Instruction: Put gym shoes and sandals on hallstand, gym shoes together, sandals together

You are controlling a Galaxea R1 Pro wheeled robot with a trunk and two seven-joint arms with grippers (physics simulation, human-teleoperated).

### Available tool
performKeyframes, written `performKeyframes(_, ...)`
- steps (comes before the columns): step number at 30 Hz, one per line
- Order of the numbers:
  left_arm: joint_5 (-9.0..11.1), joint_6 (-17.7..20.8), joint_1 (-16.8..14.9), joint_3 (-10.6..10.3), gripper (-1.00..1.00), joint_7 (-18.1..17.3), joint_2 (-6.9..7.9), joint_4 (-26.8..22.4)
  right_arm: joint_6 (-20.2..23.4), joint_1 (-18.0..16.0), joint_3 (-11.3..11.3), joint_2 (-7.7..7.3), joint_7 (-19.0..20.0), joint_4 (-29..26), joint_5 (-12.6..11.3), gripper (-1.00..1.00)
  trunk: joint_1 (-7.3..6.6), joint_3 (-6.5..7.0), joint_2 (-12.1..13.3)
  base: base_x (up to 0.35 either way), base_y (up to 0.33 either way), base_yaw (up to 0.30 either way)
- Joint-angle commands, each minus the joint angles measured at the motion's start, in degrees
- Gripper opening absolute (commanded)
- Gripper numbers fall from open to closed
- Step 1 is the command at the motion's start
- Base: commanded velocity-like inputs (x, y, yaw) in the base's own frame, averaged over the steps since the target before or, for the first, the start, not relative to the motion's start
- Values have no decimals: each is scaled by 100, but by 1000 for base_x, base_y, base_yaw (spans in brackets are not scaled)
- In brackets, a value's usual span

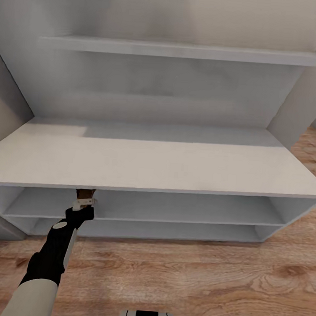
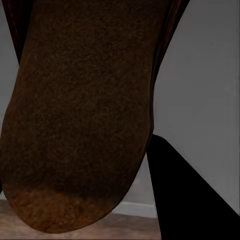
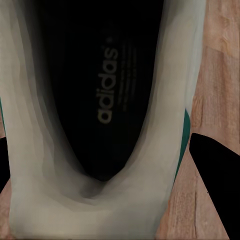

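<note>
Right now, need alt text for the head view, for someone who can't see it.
The robot's left gripper reaches under the top of a wide pale grey hallstand, holding a dark brown sandal at the upper open shelf. Light wood-plank floor lies in front.

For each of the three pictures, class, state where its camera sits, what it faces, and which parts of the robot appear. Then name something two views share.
Head view: from the robot's head, looking forward and down at the hallstand and corridor floor; the left arm reaches to the left gripper.
Left wrist view: near the left jaws, facing a sandal; one dark finger shows.
Right wrist view: near the right jaws, looking into a gym shoe; a dark finger shows.
Shared: head and left wrist views both show the sandal.
</note>
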Motion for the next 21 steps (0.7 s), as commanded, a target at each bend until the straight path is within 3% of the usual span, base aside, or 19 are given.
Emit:
performKeyframes(1,-73,23,-4,27,-100,-67,-9,-13,29,-6,-12,0,4,-5,-36,-100,1,-5,-2,123,0,0)
performKeyframes(21,-74,14,5,35,-100,-72,-2,-5,29,-6,-16,0,4,-5,-36,-100,1,-5,-2,37,0,0)
